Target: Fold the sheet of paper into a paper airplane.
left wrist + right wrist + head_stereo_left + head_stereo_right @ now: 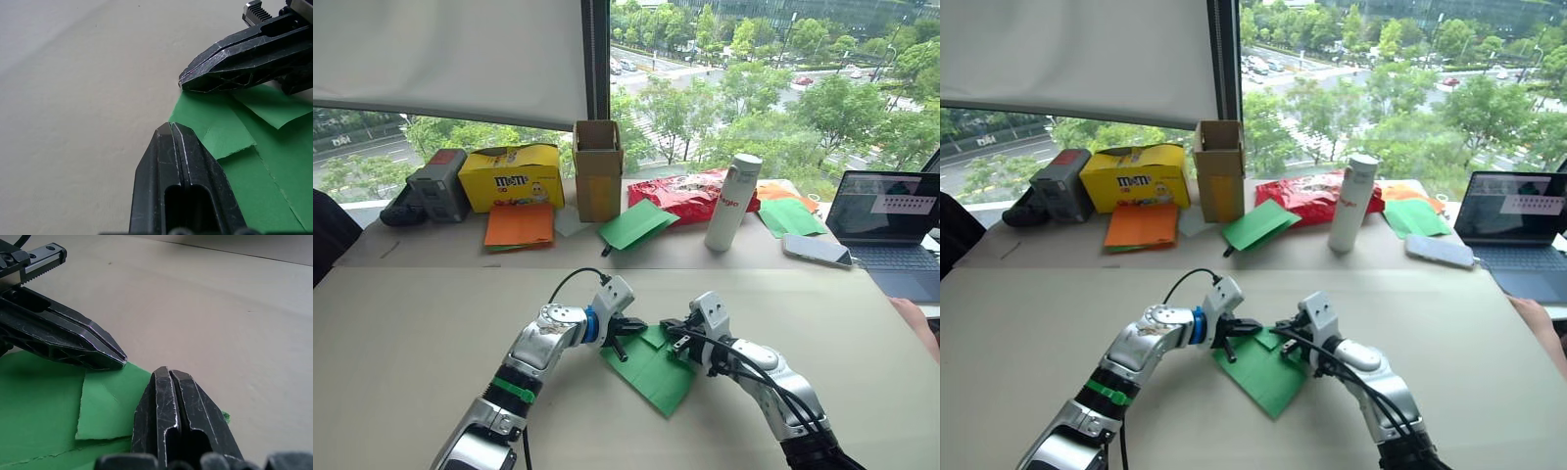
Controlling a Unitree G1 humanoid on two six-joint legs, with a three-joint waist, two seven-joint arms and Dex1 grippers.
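The green sheet of paper (656,372) lies flat on the beige table (431,333) in front of me, with its far corners folded in as small flaps (230,132). Both grippers meet tip to tip over the sheet's far end. My left gripper (639,326) is shut, and its tips (171,129) rest at the paper's edge. My right gripper (666,325) is shut too, with its tips (167,373) by the folded flap (105,406). The left one holds the paper's edge between its fingers. Each wrist view also shows the other gripper: the right one (195,81) and the left one (115,357).
Along the table's far side stand a grey device (437,184), a yellow M&M's box (512,176), orange paper sheets (520,224), a cardboard box (597,168), spare green papers (634,224), a red bag (690,193), a white bottle (732,202), a phone (816,250) and a laptop (889,220). A person's hand (915,323) rests at the right edge.
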